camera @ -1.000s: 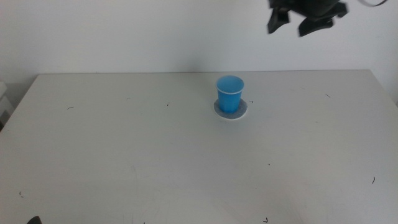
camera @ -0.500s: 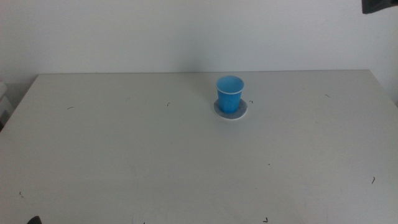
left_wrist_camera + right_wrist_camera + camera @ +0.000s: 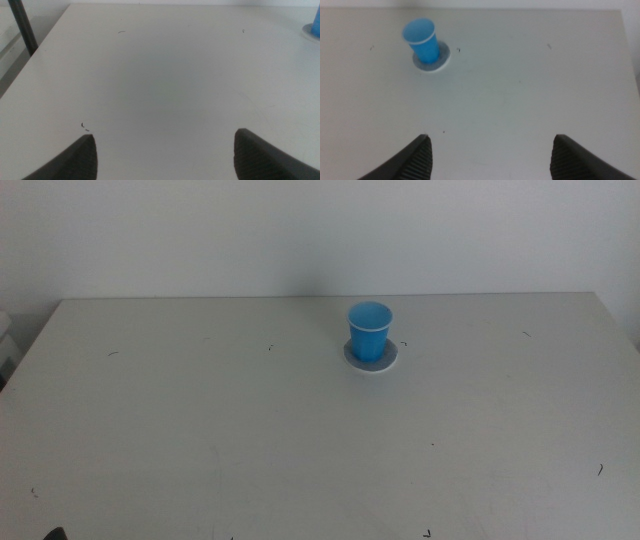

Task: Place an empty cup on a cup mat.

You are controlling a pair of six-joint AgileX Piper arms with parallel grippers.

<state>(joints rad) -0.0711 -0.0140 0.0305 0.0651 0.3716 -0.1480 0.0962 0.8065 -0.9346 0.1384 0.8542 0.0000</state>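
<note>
The bright blue cup (image 3: 370, 331) stands upright and empty on the round grey cup mat (image 3: 384, 361), right of the table's middle toward the back. The right wrist view shows the cup (image 3: 422, 39) on the mat (image 3: 439, 61) from high above. My right gripper (image 3: 490, 152) is open and empty, well away from the cup and out of the middle view. My left gripper (image 3: 165, 152) is open and empty, held well above bare table near the front left. A sliver of the cup (image 3: 316, 22) shows in the left wrist view.
The white table (image 3: 250, 430) carries only small dark specks. A dark post (image 3: 22, 25) stands past the table's left edge. The white wall lies behind the table's back edge.
My right gripper, seen high at the top right a second ago, has moved off to the right and left the middle view. The cup and mat have not moved.
</note>
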